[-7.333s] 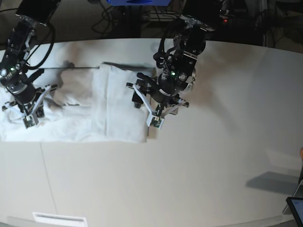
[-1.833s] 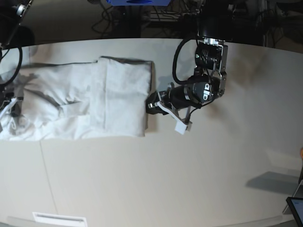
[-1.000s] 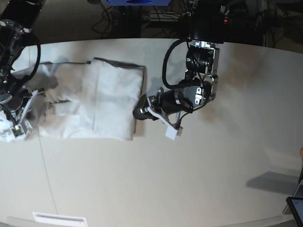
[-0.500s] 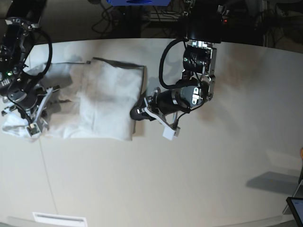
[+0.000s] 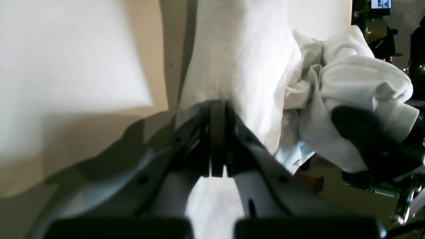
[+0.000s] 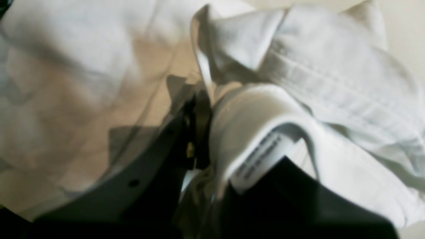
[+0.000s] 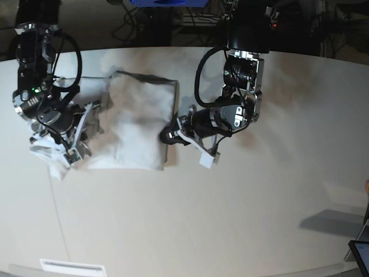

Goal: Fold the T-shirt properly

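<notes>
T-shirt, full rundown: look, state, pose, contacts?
The T-shirt is plain white, soft, wrinkly cloth, no print. It lies partly folded on the off-white table: a flat, roughly rectangular folded panel in the middle, and a bunched, lifted end with a ribbed hem and a small label. The right pincer is shut on that bunched end. The left pincer is shut at the flat panel's opposite edge.

Both arms were black, jointed assemblies with looped black cables. The left arm carried black finger tips and silver screws. The right arm showed a green indicator light.
</notes>
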Controlling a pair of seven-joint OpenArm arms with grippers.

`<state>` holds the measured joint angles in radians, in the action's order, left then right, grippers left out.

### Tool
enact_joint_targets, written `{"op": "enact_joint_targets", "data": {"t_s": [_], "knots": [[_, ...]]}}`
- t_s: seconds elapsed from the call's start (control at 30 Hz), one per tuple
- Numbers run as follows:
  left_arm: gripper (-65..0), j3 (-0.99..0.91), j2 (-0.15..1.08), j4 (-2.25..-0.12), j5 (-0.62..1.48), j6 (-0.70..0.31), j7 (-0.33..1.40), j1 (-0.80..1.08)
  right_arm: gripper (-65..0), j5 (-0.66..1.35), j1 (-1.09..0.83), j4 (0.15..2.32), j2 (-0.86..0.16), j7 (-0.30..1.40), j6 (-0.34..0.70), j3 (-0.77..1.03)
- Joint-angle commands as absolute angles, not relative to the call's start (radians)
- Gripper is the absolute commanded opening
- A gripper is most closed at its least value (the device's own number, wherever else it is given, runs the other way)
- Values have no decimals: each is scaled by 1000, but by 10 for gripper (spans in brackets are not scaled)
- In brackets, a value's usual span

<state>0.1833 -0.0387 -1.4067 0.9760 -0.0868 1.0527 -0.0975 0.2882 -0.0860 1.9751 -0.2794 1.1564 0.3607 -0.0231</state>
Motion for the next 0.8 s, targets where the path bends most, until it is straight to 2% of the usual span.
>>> {"op": "enact_joint_targets", "data": {"t_s": [0.0, 0.13, 0.4, 0.43, 0.57, 0.77], "knots": [[-650, 185, -44, -1420, 995, -97, 1049, -127, -649, 305, -71, 1998, -289, 1129, 344, -35], [-650, 185, -44, -1419, 995, -97, 1049, -134, -649, 305, -71, 1998, -289, 1129, 297, -94], [-650, 183, -45, -1419, 995, -97, 1049, -134, -649, 305, -73, 1991, -254, 1133, 289, -105], [-650, 183, -45, -1419, 995, -97, 1049, -134, -649, 303, -74, 1991, -249, 1135, 268, -105], [-650, 185, -47, -1420, 995, -97, 1049, -134, -649, 303, -74, 1991, -248, 1135, 54, -113], [-650, 185, -45, -1420, 995, -97, 1049, -131, -649, 303, -70, 1994, -295, 1127, -101, -105]]}}
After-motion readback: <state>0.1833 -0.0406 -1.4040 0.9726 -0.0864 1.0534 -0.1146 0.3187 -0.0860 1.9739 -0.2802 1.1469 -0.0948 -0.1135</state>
